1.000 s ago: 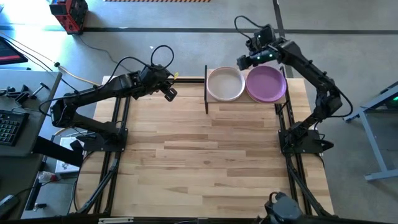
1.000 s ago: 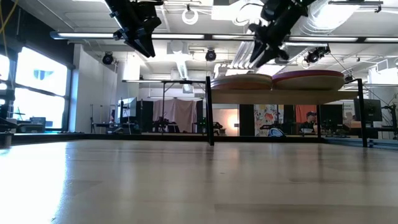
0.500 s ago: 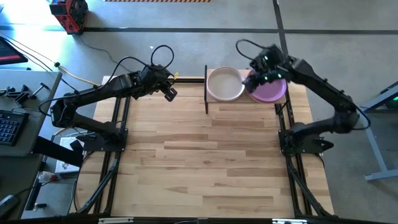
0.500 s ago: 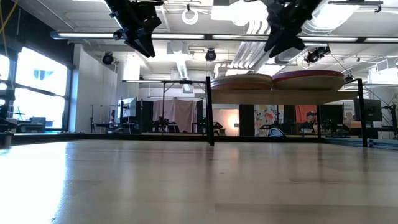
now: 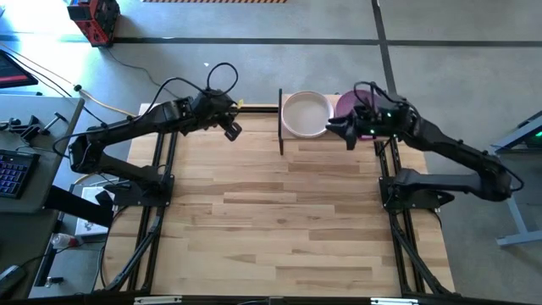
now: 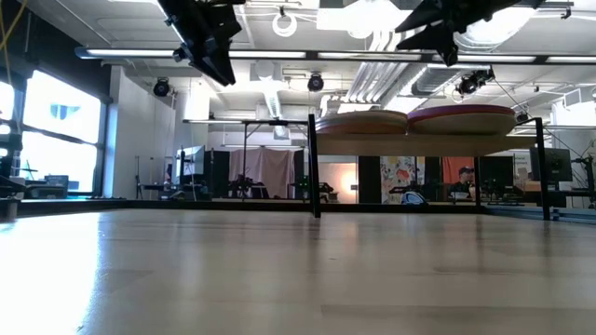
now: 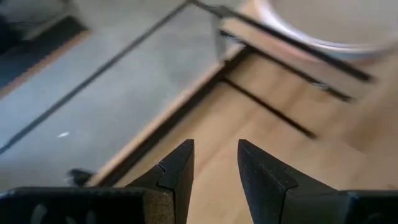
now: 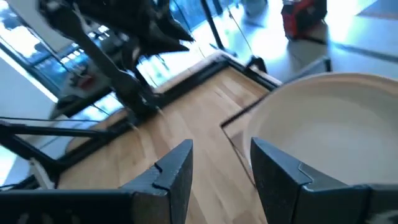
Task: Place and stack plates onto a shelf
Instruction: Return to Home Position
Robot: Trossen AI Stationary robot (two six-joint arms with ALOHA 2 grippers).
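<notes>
A cream-white plate (image 5: 306,114) and a purple plate (image 5: 349,103) sit side by side on the small raised shelf (image 5: 315,140) at the table's far edge. In the low view their undersides (image 6: 365,122) (image 6: 463,119) rest on the board (image 6: 419,144). My right gripper (image 5: 337,129) is open and empty, above the shelf's near edge between the two plates; its arm covers part of the purple plate. Its wrist view shows the cream-white plate (image 8: 329,124) just beyond the fingers (image 8: 221,171). My left gripper (image 5: 230,130) is open and empty, in the air left of the shelf.
The shelf's black posts (image 5: 280,123) stand at its left end, close to my left gripper's side. The wide wooden tabletop (image 5: 279,212) stretches toward the near edge. A red device (image 5: 93,17) lies on the floor beyond the table.
My right gripper has come from beyond the shelf's far edge, over the purple plate, toward the near edge. It has turned so that it points toward the left. Both plates have stayed in place.
</notes>
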